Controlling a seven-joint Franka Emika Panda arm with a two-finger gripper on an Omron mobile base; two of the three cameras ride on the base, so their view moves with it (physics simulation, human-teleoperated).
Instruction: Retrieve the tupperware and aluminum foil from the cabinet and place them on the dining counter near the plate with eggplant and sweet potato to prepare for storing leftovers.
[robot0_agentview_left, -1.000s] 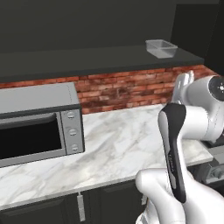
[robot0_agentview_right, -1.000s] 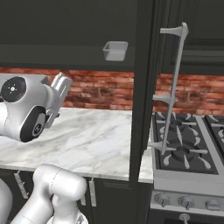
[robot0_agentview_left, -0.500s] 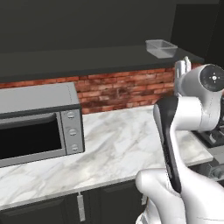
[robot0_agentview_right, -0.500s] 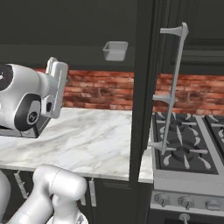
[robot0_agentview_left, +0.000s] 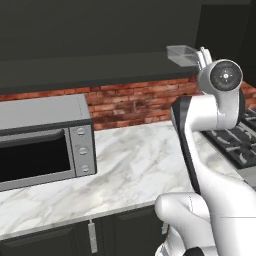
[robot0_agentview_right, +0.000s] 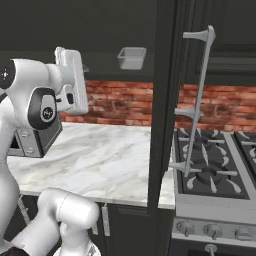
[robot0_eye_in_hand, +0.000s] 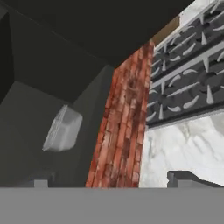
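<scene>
The tupperware (robot0_agentview_left: 182, 54) is a pale grey translucent container on the dark shelf of the cabinet (robot0_agentview_left: 100, 66), near the shelf's right end. It also stands on the shelf in the right base view as the tupperware (robot0_agentview_right: 132, 57), and lies left of centre in the hand view as the tupperware (robot0_eye_in_hand: 63, 129). My gripper (robot0_agentview_left: 202, 54) is raised to shelf height, just right of the container and apart from it. In the hand view the gripper (robot0_eye_in_hand: 111, 181) is open, with nothing between its two tips. The aluminum foil, plate, eggplant and dining counter are out of view.
A silver microwave (robot0_agentview_left: 40, 135) stands at the left of the marble worktop (robot0_agentview_left: 135, 165), below a red brick wall (robot0_agentview_left: 135, 102). A tall dark cabinet door (robot0_agentview_right: 165, 100) with a silver handle (robot0_agentview_right: 197, 100) hangs open beside the gas stove (robot0_agentview_right: 215, 165).
The arm has lifted. The hand rose from worktop height up to the cabinet shelf and came close to the tupperware. The container has not moved.
</scene>
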